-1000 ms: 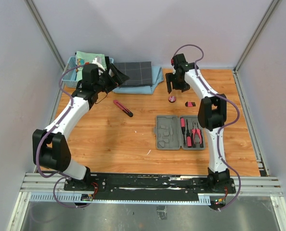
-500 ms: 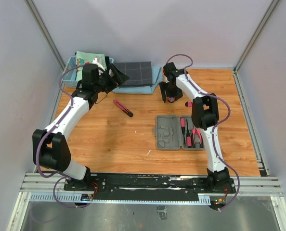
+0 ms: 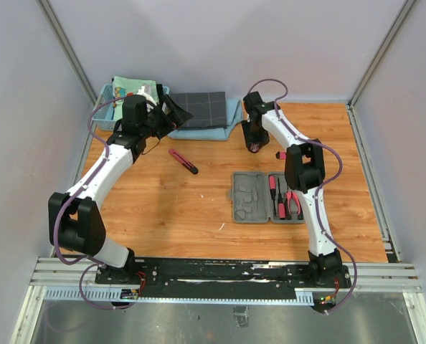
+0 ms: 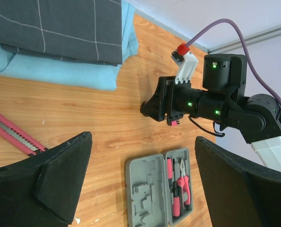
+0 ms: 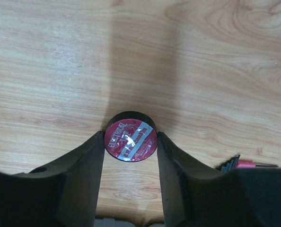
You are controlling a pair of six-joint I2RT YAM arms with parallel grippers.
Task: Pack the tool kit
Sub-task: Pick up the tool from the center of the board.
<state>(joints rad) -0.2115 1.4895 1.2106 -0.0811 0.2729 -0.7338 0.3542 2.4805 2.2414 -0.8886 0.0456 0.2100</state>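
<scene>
Your right fingers [image 5: 79,184] sit on both sides of the tape [image 5: 131,141] on the counter [image 5: 206,66] and seem to squeeze it. Your left fingers [image 4: 46,184] are spread wide, holding nothing.

Wooden tabletop [image 3: 163,208], warm orange-brown grain, spread across the middle of the top view. Closed in on three sides by plain pale lilac-grey panels: left wall [image 3: 12,107], far wall [image 3: 213,43], right wall [image 3: 414,129]. Slim aluminium posts slanting up at the far corners, one left [image 3: 61,43], one right [image 3: 379,50]. Grey metal track [image 3: 374,186] down the table's right edge. Along the near edge, a black plate [image 3: 227,271] on silver slotted rails [image 3: 385,276]. Nearer still, dull grey metal floor [image 3: 199,322]. Soft, even light, with only faint shadows on the wood.
</scene>
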